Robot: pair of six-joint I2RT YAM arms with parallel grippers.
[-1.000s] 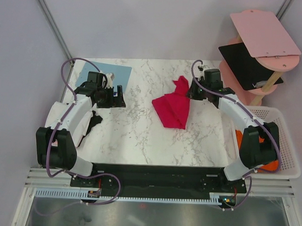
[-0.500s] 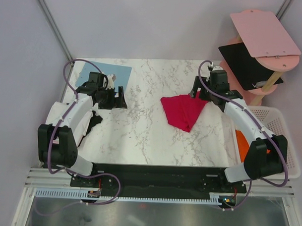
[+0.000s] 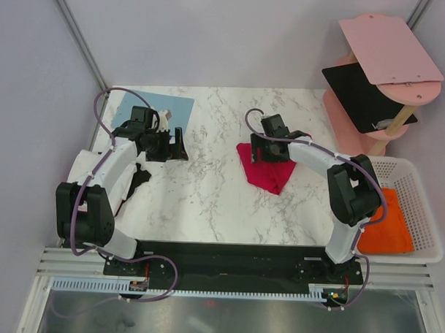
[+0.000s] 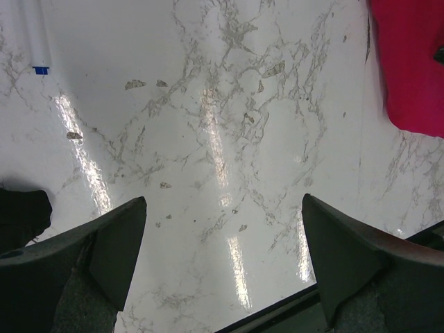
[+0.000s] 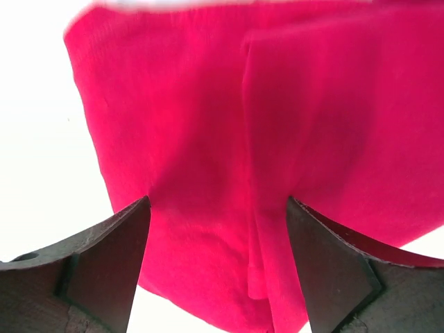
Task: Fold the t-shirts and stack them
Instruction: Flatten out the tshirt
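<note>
A folded crimson t-shirt [image 3: 272, 174] lies at the centre of the overhead view on the white marble table [image 3: 207, 195], with the right gripper [image 3: 261, 150] above its upper edge, jaws spread and nothing held. At centre left, the left gripper [image 3: 176, 144] hangs with its jaws wide apart over bare marble, also holding nothing. An orange t-shirt [image 3: 390, 227] lies in the white basket [image 3: 427, 217] at lower right; a small blue mark [image 4: 40, 70] in the upper left of the left wrist view is too small to read.

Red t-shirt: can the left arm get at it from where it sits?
Probably yes: only bare marble table lies between the open left fingers and the red t-shirt. The right fingers hang over it, though, and may crowd the approach.
</note>
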